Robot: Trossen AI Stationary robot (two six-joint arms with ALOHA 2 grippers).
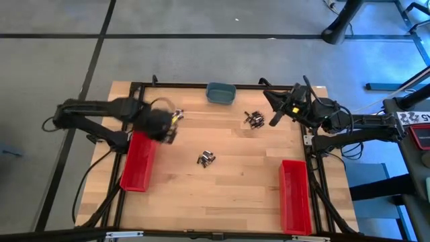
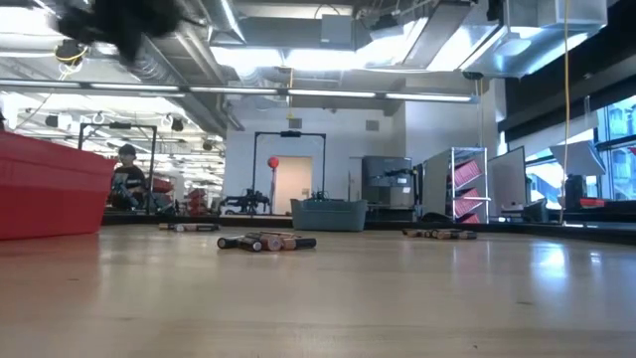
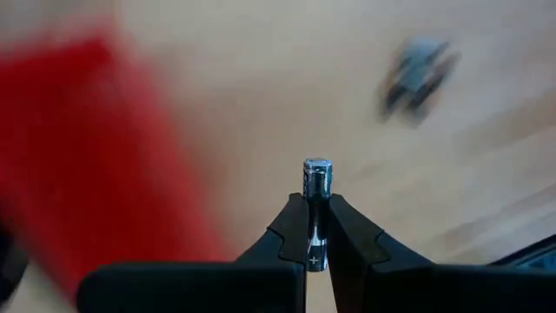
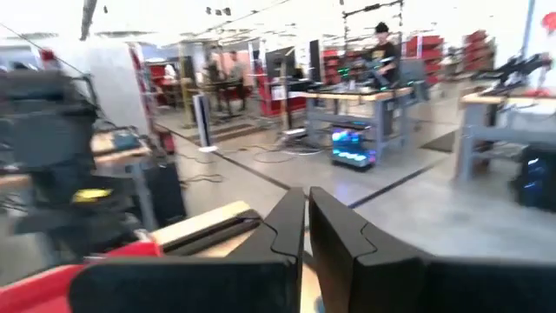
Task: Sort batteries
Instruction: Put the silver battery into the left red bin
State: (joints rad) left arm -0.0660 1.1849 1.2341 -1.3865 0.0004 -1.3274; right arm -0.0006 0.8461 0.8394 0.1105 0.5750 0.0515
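Note:
My left gripper (image 1: 166, 126) hangs above the table beside the far end of the left red bin (image 1: 138, 161), shut on one small silvery battery (image 3: 317, 178). Loose batteries lie in a small pile (image 1: 206, 158) at mid-table and in another pile (image 1: 254, 119) farther back; the low view shows the nearer pile (image 2: 266, 242) on its sides. My right gripper (image 4: 306, 228) is raised at the table's far right (image 1: 277, 115), pointing level into the room, shut with nothing between its fingers. My left gripper pinches the battery's sides (image 3: 315, 228) between its two fingertips, coming from above and pointing down. The battery lies along the fingers, and its capped end (image 3: 317, 167) sticks out past the tips. It is lifted clear of the table.
A grey-blue dish (image 1: 220, 93) stands at the middle of the far edge. A second red bin (image 1: 294, 195) lies at the near right. Bare wood lies between the bins. A person (image 2: 127, 177) sits in the room beyond the table.

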